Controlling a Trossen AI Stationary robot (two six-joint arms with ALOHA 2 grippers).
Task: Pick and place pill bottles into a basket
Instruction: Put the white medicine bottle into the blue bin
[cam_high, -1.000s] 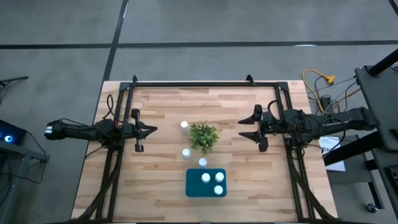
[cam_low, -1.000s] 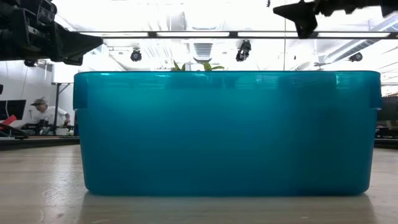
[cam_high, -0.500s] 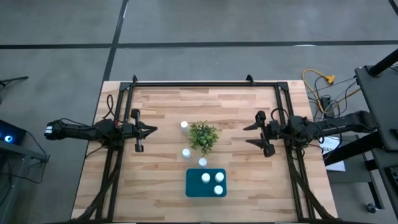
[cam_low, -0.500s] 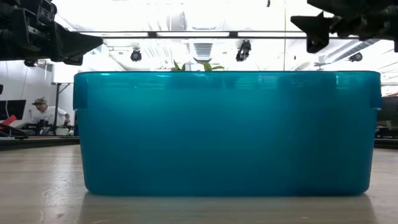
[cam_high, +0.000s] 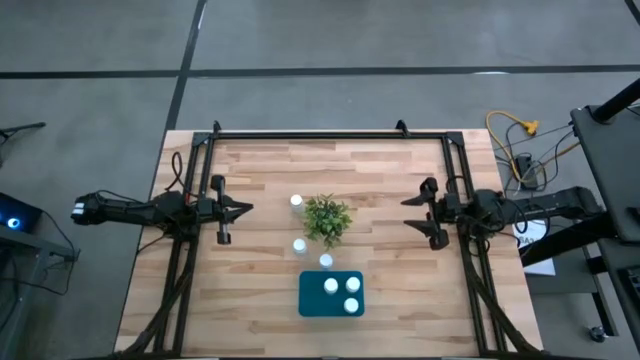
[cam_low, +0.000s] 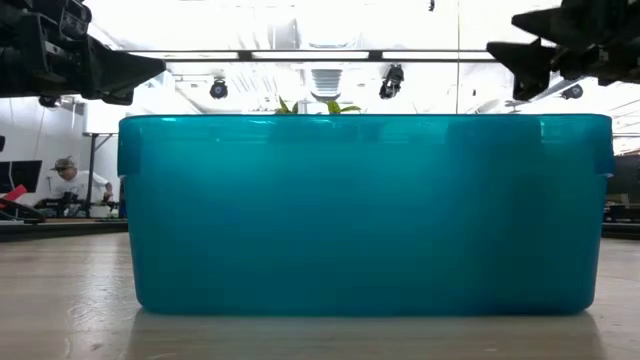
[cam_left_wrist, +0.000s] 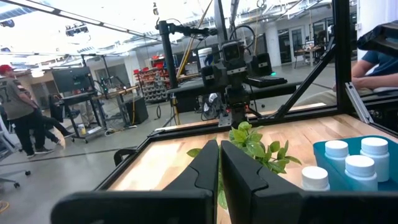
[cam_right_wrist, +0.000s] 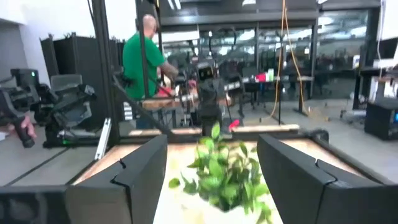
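The teal basket (cam_high: 331, 294) sits near the table's front edge and fills the low view (cam_low: 365, 210). Three white pill bottles (cam_high: 351, 285) stand in it. Three more pill bottles stand on the wood by the plant: one to its left and two between it and the basket (cam_high: 299, 245) (cam_high: 326, 261). My left gripper (cam_high: 248, 208) (cam_left_wrist: 219, 163) hovers shut, pointing level, over the table's left part. My right gripper (cam_high: 406, 212) (cam_right_wrist: 212, 146) hovers open over the right part, facing the plant, with nothing between its fingers.
A small green potted plant (cam_high: 327, 218) stands mid-table between the two grippers. A black frame (cam_high: 330, 133) runs around the table's edges. Bare wood lies to either side of the basket. People and equipment show in the room beyond.
My right gripper has drawn back from the plant toward the table's right edge and has sunk lower, its fingers still apart. The bottles, basket and plant stand as before.
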